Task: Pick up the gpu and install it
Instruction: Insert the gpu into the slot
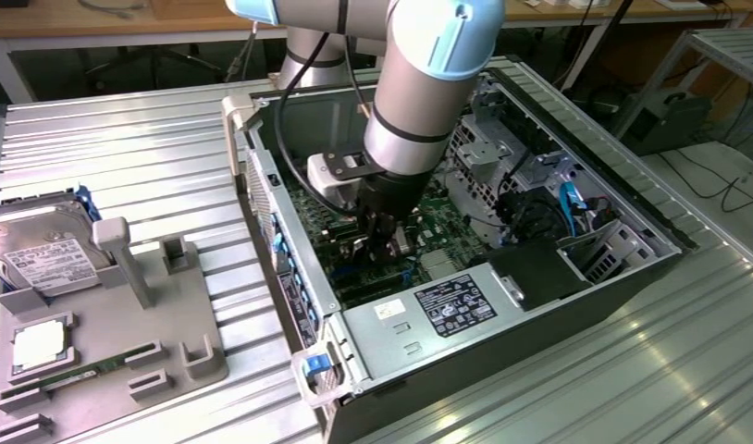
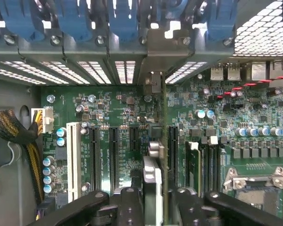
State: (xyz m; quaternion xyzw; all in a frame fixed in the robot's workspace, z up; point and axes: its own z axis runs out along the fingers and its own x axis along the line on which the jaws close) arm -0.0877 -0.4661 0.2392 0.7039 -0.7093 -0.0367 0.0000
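Observation:
The gpu (image 2: 154, 151) appears edge-on in the wrist view, a thin upright card clamped between my two black fingers (image 2: 127, 203). My gripper (image 2: 155, 200) is shut on it. The card stands over the green motherboard (image 2: 122, 108), between the black expansion slots (image 2: 114, 155), and its far end reaches the rear slot openings under the blue clips (image 2: 122, 23). Whether its edge sits in a slot I cannot tell. In the exterior view my gripper (image 1: 383, 248) is low inside the open computer case (image 1: 623, 199), just above the board.
A power supply (image 1: 441, 310) fills the case's near end, and drive cages and cables (image 1: 561, 208) sit at the exterior view's right. Outside the case, a grey fixture (image 1: 166, 356) holds a hard drive (image 1: 37, 261), a processor (image 1: 37, 347) and a memory stick (image 1: 55, 379).

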